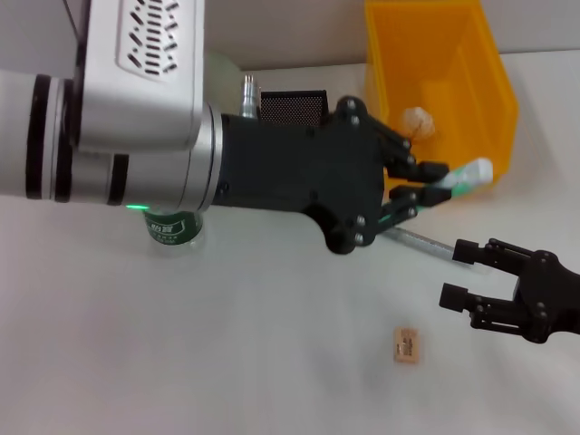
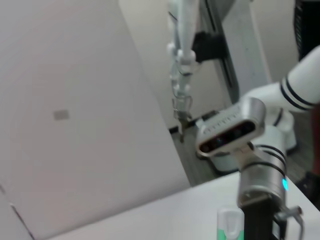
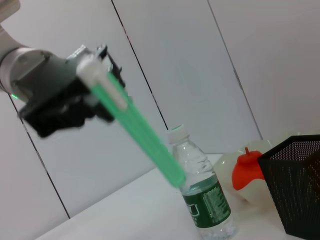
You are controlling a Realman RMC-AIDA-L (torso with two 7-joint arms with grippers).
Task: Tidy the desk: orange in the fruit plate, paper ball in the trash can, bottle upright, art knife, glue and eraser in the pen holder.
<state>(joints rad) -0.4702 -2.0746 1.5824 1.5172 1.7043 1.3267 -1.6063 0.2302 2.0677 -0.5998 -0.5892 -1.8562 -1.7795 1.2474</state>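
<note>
My left gripper (image 1: 433, 181) hangs above the table beside the yellow trash can (image 1: 471, 54). It is shut on the glue (image 1: 471, 172), a green translucent stick with a white end. The same glue (image 3: 135, 130) shows in the right wrist view, held slanting in the air. The paper ball (image 1: 419, 120) lies in the can. A thin grey art knife (image 1: 424, 241) lies on the table under the left hand. My right gripper (image 1: 458, 274) is open and empty, just right of the knife. The eraser (image 1: 406, 345) lies in front. The bottle (image 1: 172, 227) stands upright. The orange (image 3: 248, 170) rests in the fruit plate (image 3: 226, 167).
The black mesh pen holder (image 1: 292, 104) stands at the back, behind my left wrist, with the bottle to its left. My left arm crosses the middle of the head view and hides most of the fruit plate there. White table lies bare at the front left.
</note>
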